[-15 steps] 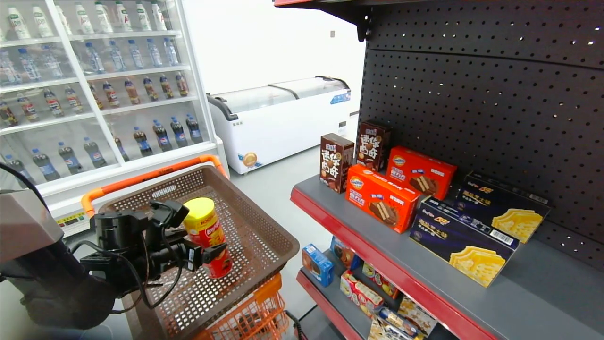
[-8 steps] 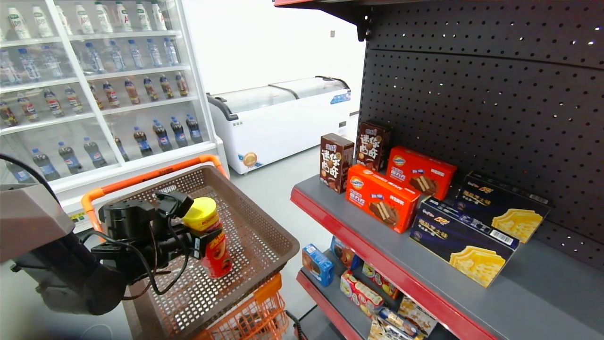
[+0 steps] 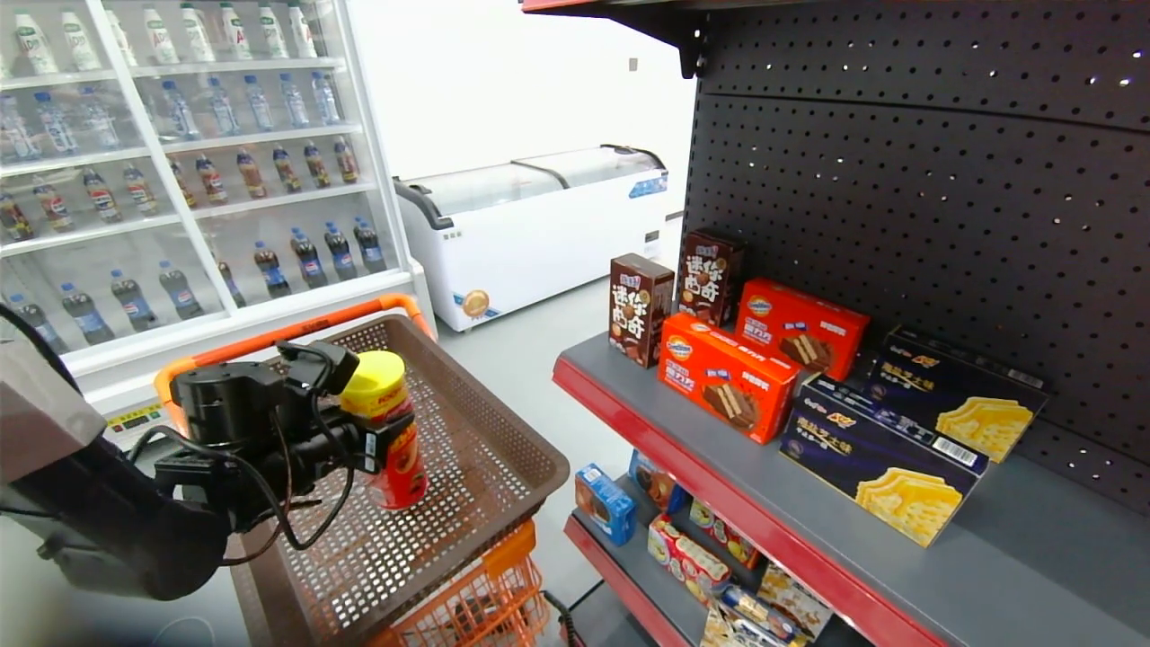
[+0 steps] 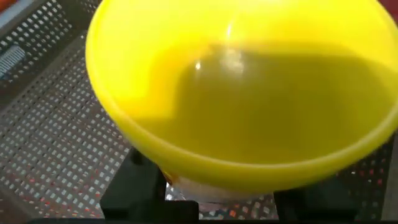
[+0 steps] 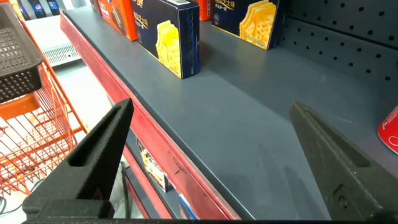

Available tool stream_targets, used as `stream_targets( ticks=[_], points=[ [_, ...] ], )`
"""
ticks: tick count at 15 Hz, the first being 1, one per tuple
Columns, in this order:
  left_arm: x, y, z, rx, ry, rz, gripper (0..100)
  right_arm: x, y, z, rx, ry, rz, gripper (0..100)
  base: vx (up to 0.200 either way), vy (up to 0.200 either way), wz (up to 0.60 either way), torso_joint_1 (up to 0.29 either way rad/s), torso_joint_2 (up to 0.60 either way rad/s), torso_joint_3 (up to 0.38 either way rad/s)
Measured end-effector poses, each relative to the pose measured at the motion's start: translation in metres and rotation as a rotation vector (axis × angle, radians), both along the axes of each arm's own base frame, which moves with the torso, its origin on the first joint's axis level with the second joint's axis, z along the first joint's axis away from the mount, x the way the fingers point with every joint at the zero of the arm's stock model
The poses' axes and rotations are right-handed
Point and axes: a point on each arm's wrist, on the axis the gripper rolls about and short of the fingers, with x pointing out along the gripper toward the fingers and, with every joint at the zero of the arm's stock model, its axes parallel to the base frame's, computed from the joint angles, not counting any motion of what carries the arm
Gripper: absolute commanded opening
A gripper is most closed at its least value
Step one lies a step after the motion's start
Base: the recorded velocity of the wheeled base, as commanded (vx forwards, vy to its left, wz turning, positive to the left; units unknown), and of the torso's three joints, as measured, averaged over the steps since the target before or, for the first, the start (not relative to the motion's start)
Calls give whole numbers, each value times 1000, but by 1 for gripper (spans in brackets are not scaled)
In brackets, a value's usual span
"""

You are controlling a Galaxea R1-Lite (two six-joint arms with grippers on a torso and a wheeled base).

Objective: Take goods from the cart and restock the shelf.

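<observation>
Head view: left gripper [image 3: 378,442] clamps can [image 3: 397,476] inside basket [image 3: 476,467]; boxes [image 3: 728,377] crowd shelf [image 3: 1033,557].

- The left arm [image 3: 117,539] is a thick, matte black tube, with a pale grey, flat-sided housing [image 3: 36,422] above it.
- Its wrist [image 3: 220,404] is a stubby black cylinder carrying a small black boxy module.
- Thin black cables [image 3: 269,512] run in loose loops from the wrist along the arm.
- The left pincer [image 3: 382,447] is black and blocky, with a small pale tag on its side.
- The right pincer [image 5: 214,168] has two matte black, wedge-shaped fingers [image 5: 93,165] that taper toward the tips.
</observation>
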Motion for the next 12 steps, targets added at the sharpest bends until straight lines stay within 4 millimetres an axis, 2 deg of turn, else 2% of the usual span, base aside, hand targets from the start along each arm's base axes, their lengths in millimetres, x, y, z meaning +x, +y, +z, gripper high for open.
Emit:
stream_targets(
  ticks=[4,8,10,12],
  points=[
    [-31,-3,39,-61,84,34,0,0,0,0,0,0,0,100,0,0,0,0,0,0],
    [-97,-1,78,-68,229,40,0,0,0,0,0,0,-1,100,0,0,0,0,0,0],
    [-133,1,95,-71,210,37,0,0,0,0,0,0,-1,100,0,0,0,0,0,0],
    [-171,3,103,-75,173,36,0,0,0,0,0,0,0,100,0,0,0,0,0,0]
  ],
)
